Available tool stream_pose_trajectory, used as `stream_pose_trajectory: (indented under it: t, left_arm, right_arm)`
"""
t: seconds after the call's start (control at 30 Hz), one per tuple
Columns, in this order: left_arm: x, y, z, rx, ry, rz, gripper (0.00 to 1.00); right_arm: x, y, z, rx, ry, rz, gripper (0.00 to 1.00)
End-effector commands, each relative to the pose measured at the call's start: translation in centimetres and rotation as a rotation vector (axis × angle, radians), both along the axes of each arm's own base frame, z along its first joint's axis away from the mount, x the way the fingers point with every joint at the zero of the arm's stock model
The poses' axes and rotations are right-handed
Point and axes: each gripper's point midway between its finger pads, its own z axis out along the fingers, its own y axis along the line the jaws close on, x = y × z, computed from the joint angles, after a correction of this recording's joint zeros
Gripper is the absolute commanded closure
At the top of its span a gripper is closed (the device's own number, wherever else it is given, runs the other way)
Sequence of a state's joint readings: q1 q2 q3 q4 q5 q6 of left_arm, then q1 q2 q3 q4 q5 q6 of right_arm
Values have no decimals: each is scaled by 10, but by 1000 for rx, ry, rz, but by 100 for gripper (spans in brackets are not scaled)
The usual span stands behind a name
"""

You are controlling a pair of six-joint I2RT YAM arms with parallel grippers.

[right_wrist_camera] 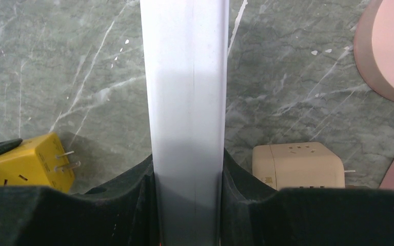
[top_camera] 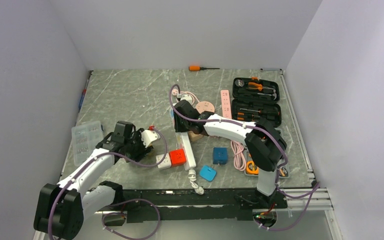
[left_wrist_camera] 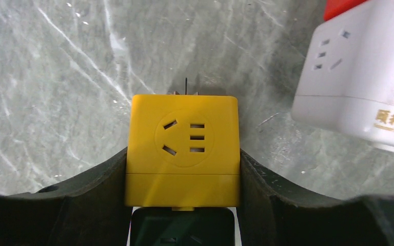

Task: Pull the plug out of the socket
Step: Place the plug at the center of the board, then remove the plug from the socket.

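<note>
Prongs (left_wrist_camera: 185,91) stand bare ahead of the left tool (left_wrist_camera: 182,159), which is clamped on the yellow plug (left_wrist_camera: 182,128), apparently free. Right tool (right_wrist_camera: 187,166) grips the white socket strip (right_wrist_camera: 184,77), plug off to its left; best to pin the strip firmly and withdraw straight, without twisting.

Grey-green marble with white veins: table (top_camera: 130,95).
Plain yellow: cube adapter (left_wrist_camera: 182,148).
Plain white: power strip (right_wrist_camera: 187,102).
White body, red top, gold lettering: cube socket (left_wrist_camera: 359,87).
Beige: small cube (right_wrist_camera: 297,165).
Pale pink: round socket (right_wrist_camera: 390,51); pink also, long strip (top_camera: 225,103).
Dark blue: blue cube (top_camera: 220,155); lighter blue: flat block (top_camera: 207,173).
Black with orange-handled tools: tool case (top_camera: 256,100).
Orange handle: screwdriver (top_camera: 195,68).
Matt black: left fingers (left_wrist_camera: 82,205), right fingers (right_wrist_camera: 107,205).
</note>
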State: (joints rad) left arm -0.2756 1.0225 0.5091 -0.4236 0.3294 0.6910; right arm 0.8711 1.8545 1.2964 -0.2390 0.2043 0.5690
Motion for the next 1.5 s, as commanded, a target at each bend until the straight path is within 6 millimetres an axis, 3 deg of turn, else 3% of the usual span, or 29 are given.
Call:
stream_pose_trajectory:
  t: [0.0,0.1,0.13,0.17,0.3,0.4,0.6,0.7,0.8,0.93,1.07,1.23,1.47]
  left_arm:
    - [0,-13,6,-87,-27,-20,75]
    - [2,-10,5,-74,-35,-4,18]
    - [2,-10,5,-72,-35,-3,5]
    - [2,-10,6,-70,-34,-6,1]
    - [4,-6,10,-49,-56,-11,0]
    - [13,-3,25,-44,-103,-6,1]
    - [29,-11,94,-78,-184,-51,1]
    - [22,-29,128,-153,-174,-119,1]
    - [7,-54,144,-186,-170,-200,1]
    - [-19,-87,137,-218,-122,-310,1]
    - [-38,-108,123,-246,-24,-360,1]
    - [-40,-110,94,-165,-1,-398,1]
    - [-47,-115,71,-109,38,-406,1]
  right_arm:
    - [11,24,60,163,-79,4,100]
    - [11,26,60,170,-78,4,100]
    - [12,27,61,171,-79,4,100]
    - [12,27,62,172,-79,3,100]
    - [11,28,62,173,-78,4,100]
    - [11,27,66,179,-82,2,100]
    - [10,31,74,190,-87,7,100]
    - [10,36,78,195,-86,11,100]
    - [8,42,84,208,-86,18,100]
    - [8,48,87,218,-74,17,100]
    - [7,51,91,232,-67,23,100]
    - [6,53,92,239,-62,28,100]
    - [8,50,87,222,-59,25,100]
